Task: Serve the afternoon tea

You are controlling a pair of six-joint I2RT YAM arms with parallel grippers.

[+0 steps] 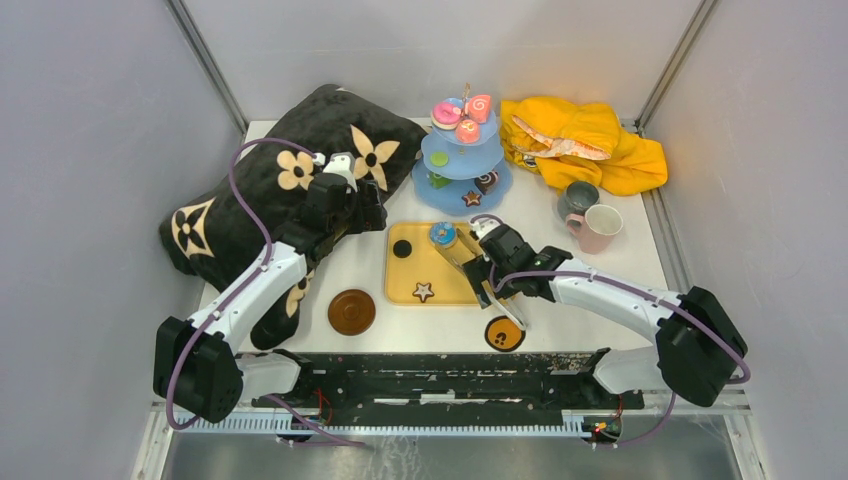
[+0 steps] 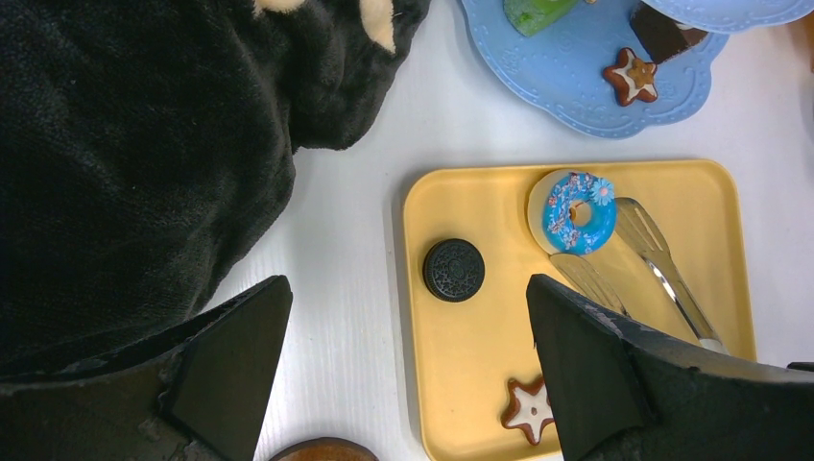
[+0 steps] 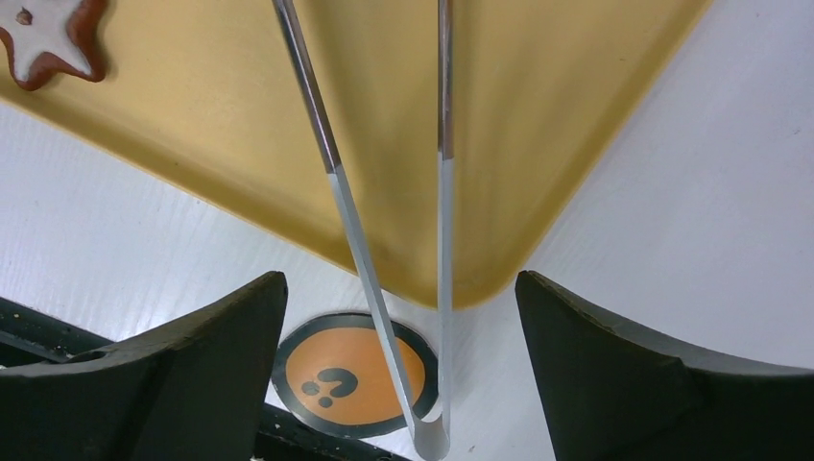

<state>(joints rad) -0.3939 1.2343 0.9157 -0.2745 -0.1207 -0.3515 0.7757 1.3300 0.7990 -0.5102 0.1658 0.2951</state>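
Looks like the sweets step, cups not yet served. Right gripper: spread wide astride the handle end of the metal tongs at the near right corner of the flat yellow tray, pads clear of both blades, gripping nothing. Left gripper: wide and empty, off the tray's far left corner. On the tray: a blue-iced toy doughnut at the tong tips, a round black sandwich biscuit to its left, a brown star biscuit near the front edge. Just beyond the tray's far edge, the light-blue three-tier stand, pink swirl rolls on top. Seems to call next for closing squarely on both blades to pinch the doughnut without skidding it, then lifting toward the stand. Right of the tray, pink cup and grey mug side by side; off its near corners, a round brown coaster and an orange-faced coaster. Underneath, a white table; left of the tray, a black plush cushion with beige flowers; beyond its far right, crumpled yellow cloth; grey walls around.
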